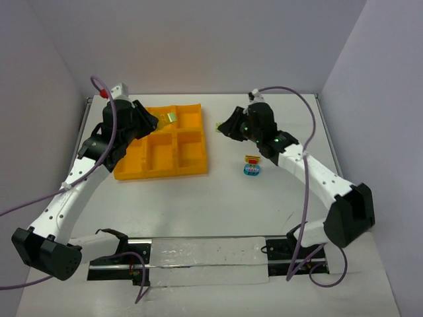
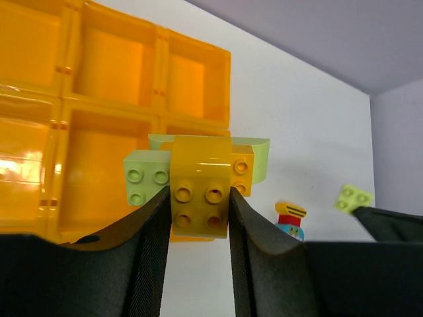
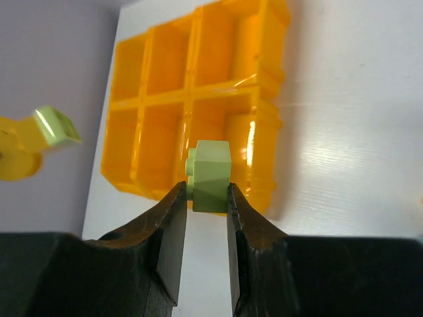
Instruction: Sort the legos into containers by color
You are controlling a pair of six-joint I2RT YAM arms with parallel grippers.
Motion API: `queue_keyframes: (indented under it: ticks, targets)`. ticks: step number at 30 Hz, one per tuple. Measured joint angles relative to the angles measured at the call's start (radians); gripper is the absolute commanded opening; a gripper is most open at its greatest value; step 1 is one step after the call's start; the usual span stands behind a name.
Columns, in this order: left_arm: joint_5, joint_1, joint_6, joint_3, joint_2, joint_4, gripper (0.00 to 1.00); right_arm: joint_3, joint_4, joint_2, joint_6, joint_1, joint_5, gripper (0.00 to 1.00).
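My left gripper [image 2: 200,206] is shut on a yellow lego [image 2: 200,188] with lime green pieces [image 2: 147,176] stuck to it. It holds this stack above the back of the orange-yellow tray [image 1: 158,173], over the middle compartments [image 1: 171,118]. My right gripper [image 3: 206,196] is shut on a lime green lego [image 3: 211,173] and holds it in the air just right of the tray [image 3: 198,99]; this lego also shows in the top view [image 1: 219,125] and the left wrist view [image 2: 352,197]. A small yellow, red and light blue stack [image 1: 252,165] stands on the table.
The tray's compartments [image 2: 106,63] that show look empty. The small stack [image 2: 290,220] stands right of the tray, beside my right arm [image 1: 310,168]. Walls close the table at the back and both sides. A clear strip [image 1: 198,254] lies between the arm bases.
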Motion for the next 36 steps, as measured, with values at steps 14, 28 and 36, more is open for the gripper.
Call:
queue_keyframes:
  ticks: [14, 28, 36]
  targets:
    - [0.058, 0.11, -0.006, 0.0, 0.01, -0.051, 0.0, 0.329, -0.087, 0.422, -0.144, 0.182, -0.061, 0.19]
    - [0.129, 0.111, -0.002, -0.004, 0.033, -0.044, 0.0, 0.4, -0.173, 0.5, -0.212, 0.189, -0.041, 0.76]
    - [0.248, 0.13, 0.021, -0.024, 0.04, -0.01, 0.0, 0.301, -0.102, 0.25, -0.194, 0.18, -0.128, 0.68]
